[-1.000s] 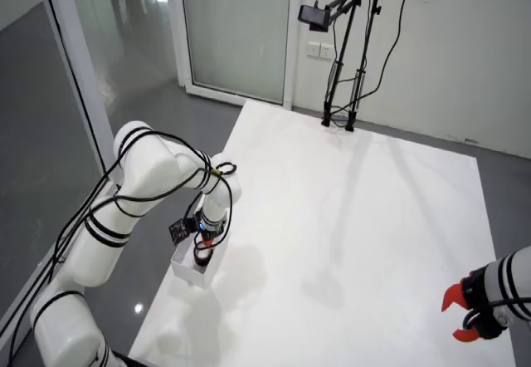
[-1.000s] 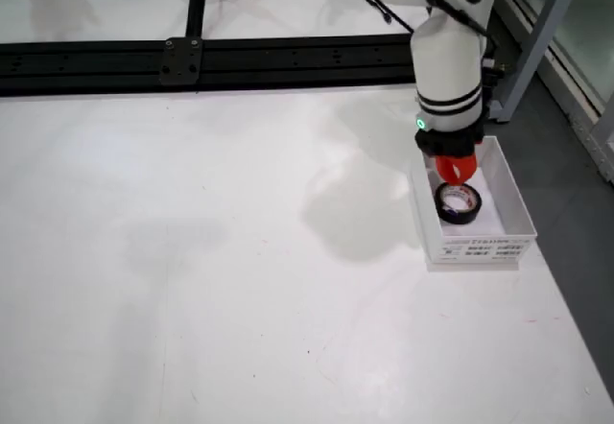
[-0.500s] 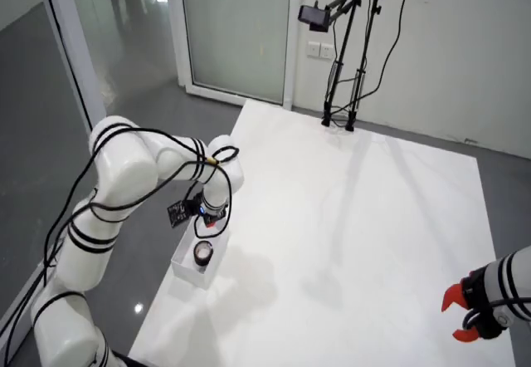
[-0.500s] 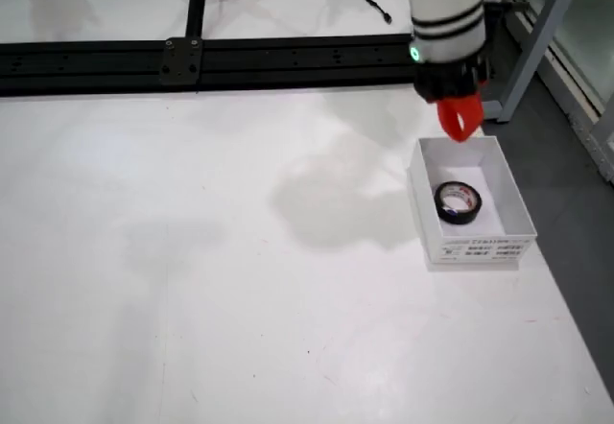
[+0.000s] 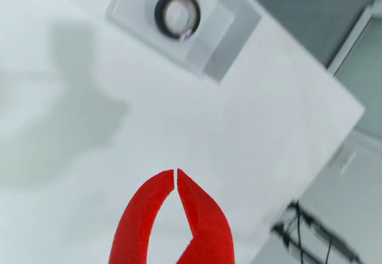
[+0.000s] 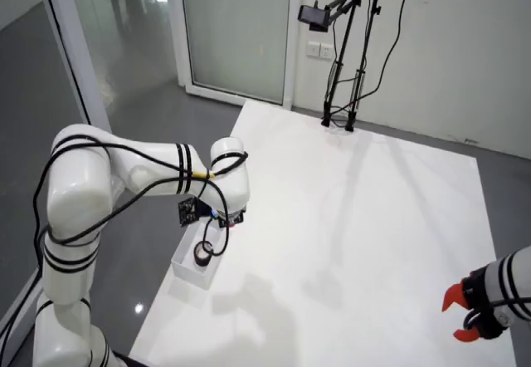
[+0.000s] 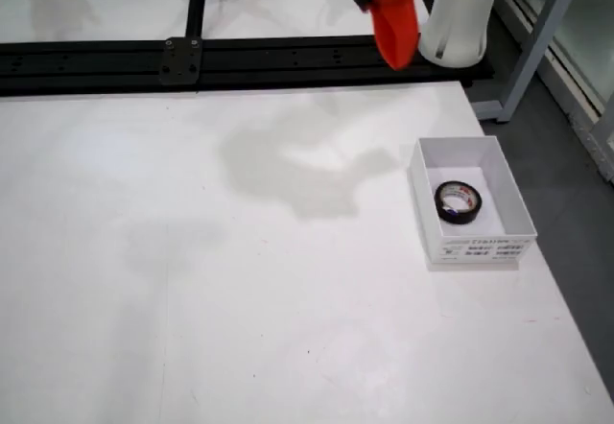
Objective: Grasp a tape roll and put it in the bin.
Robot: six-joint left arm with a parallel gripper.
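While the black tape roll (image 5: pixel 177 15) lies flat inside the white bin (image 5: pixel 236 22) near the edge of the white surface (image 5: pixel 250 114), the red gripper (image 5: pixel 175 174) hangs well apart from it, fingertips nearly together, holding nothing and touching nothing.

Gripper-mounted view: red gripper (image 5: pixel 175 174) cut off at the bottom edge; only the finger ends show, tips nearly meeting. Bin (image 5: pixel 185 28) and tape roll (image 5: pixel 177 15) blurred; the bin's upper-left corner runs past the top edge.

Wide room view: gripper hidden behind the arm's wrist (image 6: pixel 228 184) above the bin (image 6: pixel 192 269). Second arm (image 6: pixel 498 296) cut by the right edge.

Table-level view: gripper (image 7: pixel 395 26) cut off at the top edge, behind the bin (image 7: pixel 470 213); jaw gap not discernible. Print on the bin's front label too small to read.
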